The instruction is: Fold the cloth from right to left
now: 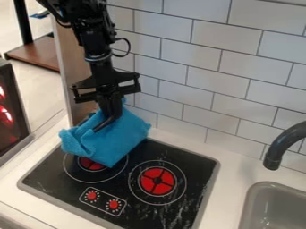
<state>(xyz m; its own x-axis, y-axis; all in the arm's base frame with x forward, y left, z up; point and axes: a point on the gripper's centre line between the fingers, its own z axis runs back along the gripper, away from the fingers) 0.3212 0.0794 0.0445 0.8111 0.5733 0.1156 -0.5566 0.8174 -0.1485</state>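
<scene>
At the stovetop's [194,167] far left corner, the blue cloth [121,141] is held up rumpled in the gripper.
The black gripper [103,125] is hanging down against it; it is closed on the cloth.

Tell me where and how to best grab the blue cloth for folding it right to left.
I'd pinch the blue cloth by its corner at the picture's right, with the jaws coming down from above. That corner juts out beyond the rest, while the left end is bunched into thick folds, so it should offer a cleaner bite and probably carry the right side over.
</scene>
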